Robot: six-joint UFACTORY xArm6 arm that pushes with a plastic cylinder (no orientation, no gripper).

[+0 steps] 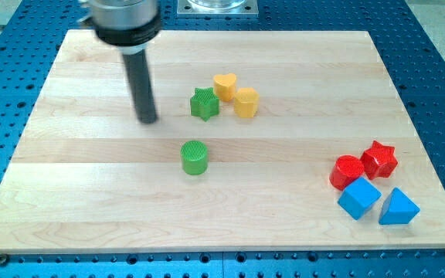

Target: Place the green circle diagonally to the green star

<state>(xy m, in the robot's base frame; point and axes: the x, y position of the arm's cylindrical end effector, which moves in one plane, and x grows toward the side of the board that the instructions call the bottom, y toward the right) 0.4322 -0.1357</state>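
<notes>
Wooden board (91, 193): my tip (147, 120) left of green star (204, 103), apparently apart; green circle (195, 157) below.

No readable text, label, brand, number or sign anywhere — not on the wooden board (91, 193), not on the coloured blocks, not on the blue perforated table (439, 62) — nothing legible

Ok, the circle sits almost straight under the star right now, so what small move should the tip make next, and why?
Probably bring my tip down toward the view's bottom and slightly right, to the green circle's left side. The circle lies nearly straight below the green star, and my tip stands apart at the star's left. A short push rightward from there would likely set the circle diagonal to the star.
</notes>
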